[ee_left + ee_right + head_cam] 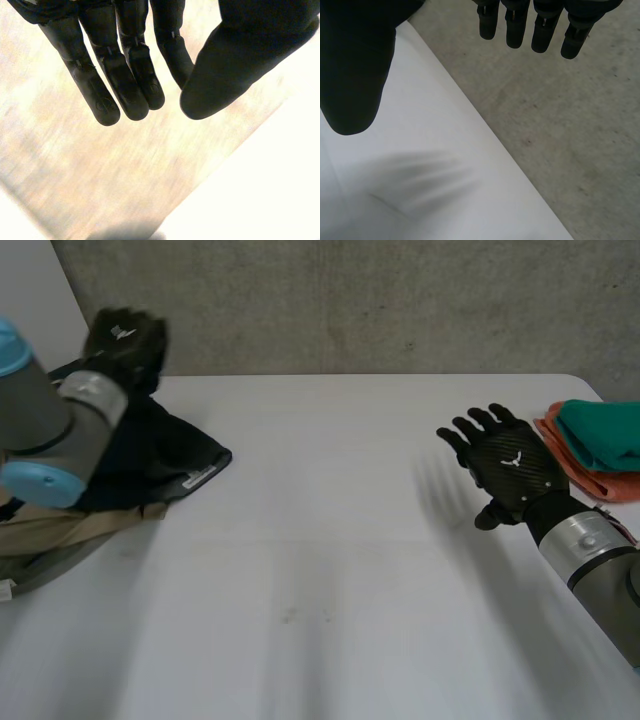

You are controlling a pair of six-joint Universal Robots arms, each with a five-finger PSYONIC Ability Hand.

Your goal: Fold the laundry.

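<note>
Dark garment (175, 455) heaped on a beige garment (70, 530) at the left edge of the table (320, 570) looks soft, light, limp, so best pinched at a hem or corner; left hand (125, 340) raised over it, fingers curled nearly closed, empty; right hand (510, 465) splayed, empty, near the folded teal cloth (600, 430)

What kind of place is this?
Probably a lab or test workspace, not a home: a white table before a rough concrete wall, with a heap of dark and tan clothes at one side and a folded teal and orange stack opposite.
</note>
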